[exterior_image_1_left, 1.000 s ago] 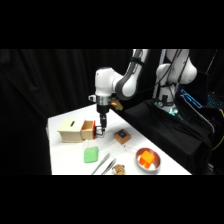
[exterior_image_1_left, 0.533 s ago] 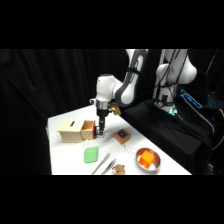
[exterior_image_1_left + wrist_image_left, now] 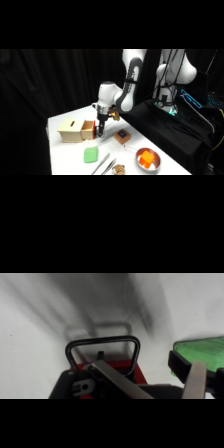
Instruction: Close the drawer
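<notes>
- Drawer (image 3: 88,129), orange-brown, sticks partly out of the pale wooden box (image 3: 70,131); its dark loop handle (image 3: 103,350) lies just ahead of the jaws.
- Gripper (image 3: 100,133) hangs right at the drawer's front.
- The jaws stand wide open.
- Green block (image 3: 91,154) lies near, beside the jaws.
- Metal tongs (image 3: 102,165) and 1 bowl (image 3: 148,159) sit well apart.

The side view looks across and down on the white tabletop (image 3: 65,160) from well back. The wrist view sits just above the drawer (image 3: 88,130), facing down at its loop handle (image 3: 102,351). Both views share the drawer and green block (image 3: 91,154).
</notes>
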